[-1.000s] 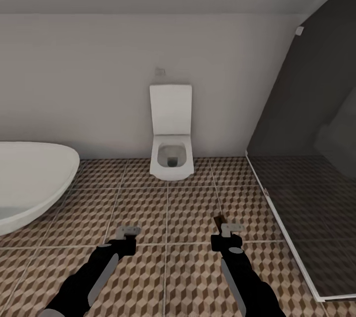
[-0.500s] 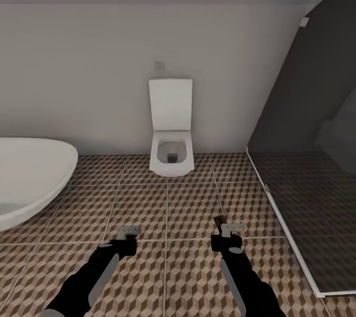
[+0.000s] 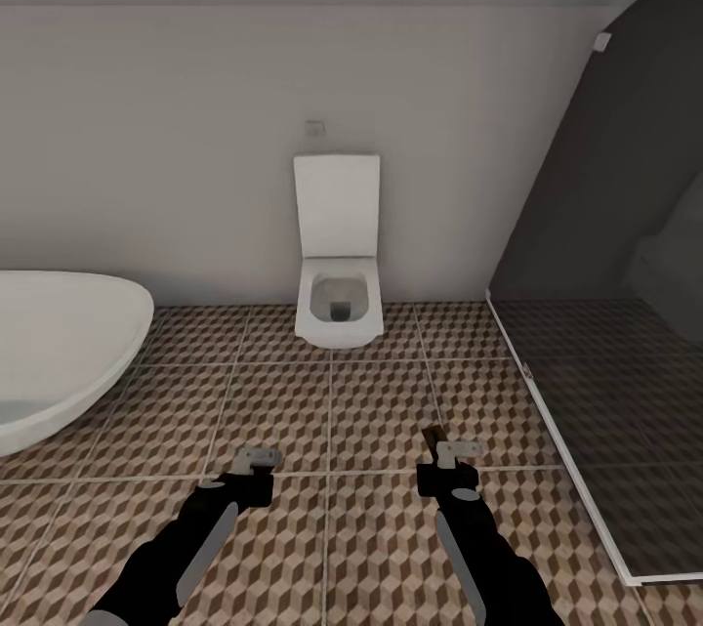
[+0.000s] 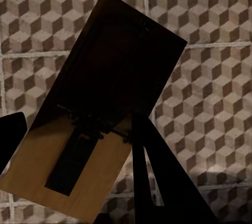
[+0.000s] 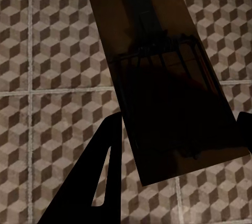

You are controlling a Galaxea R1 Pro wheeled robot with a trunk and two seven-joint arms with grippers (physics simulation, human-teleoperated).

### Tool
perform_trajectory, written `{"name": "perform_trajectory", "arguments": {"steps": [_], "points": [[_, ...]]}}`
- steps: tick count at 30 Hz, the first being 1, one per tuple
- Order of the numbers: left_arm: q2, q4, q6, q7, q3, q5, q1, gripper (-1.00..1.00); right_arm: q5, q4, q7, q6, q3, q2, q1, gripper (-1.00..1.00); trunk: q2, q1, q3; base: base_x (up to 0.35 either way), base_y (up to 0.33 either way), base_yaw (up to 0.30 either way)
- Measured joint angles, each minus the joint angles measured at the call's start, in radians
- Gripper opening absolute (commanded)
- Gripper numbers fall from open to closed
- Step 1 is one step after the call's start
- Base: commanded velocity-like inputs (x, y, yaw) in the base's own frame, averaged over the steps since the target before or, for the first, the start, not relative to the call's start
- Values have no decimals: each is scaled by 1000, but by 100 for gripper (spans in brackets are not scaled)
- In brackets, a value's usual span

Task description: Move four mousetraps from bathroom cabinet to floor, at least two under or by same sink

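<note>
Little is being changed since half a second ago: the toilet [image 3: 338,255], the bathtub [image 3: 59,353] and the dark glass shower screen [image 3: 605,313] are being seen in almost the same places, while against the frame a second ago the whole scene is sitting slightly higher, which is a shift of the head camera.

Both arms are being held low over the bathroom floor [image 3: 293,392], well short of the toilet by the far wall. In the left wrist view, a mousetrap [image 4: 100,129] is being pinched between the dark fingers [image 4: 163,182] of the left gripper [image 3: 256,458], its tan board tilted and its far end in shadow above the cube-patterned tiles. In the right wrist view, a second mousetrap [image 5: 163,77] is being gripped the same way by the right gripper [image 3: 451,452], one finger [image 5: 100,177] pressed against its long edge, its wire frame being shown across the board.
</note>
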Motion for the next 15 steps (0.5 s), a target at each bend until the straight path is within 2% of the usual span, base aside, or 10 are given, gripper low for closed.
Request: {"name": "perform_trajectory", "arguments": {"steps": [3, 6, 9, 13, 15], "points": [[1, -49, 62, 0, 2, 2, 0, -100, 0, 0, 0, 0, 0, 0, 0, -100, 0, 0, 0, 0, 0, 0], [5, -181, 147, 0, 2, 4, 1, -100, 0, 0, 0, 0, 0, 0, 0, -100, 0, 0, 0, 0, 0, 0], [5, -241, 182, 1, 2, 3, 3, -100, 0, -1, 0, 0, 0, 0, 0, -100, 0, 0, 0, 0, 0, 0], [3, -256, 194, 3, 7, 0, 3, -100, 0, 0, 0, 0, 0, 0, 0, -100, 0, 0, 0, 0, 0, 0], [2, -266, 198, 4, 26, -1, 3, -100, 0, 0, 0, 0, 0, 0, 0, -100, 0, 0, 0, 0, 0, 0]]}}
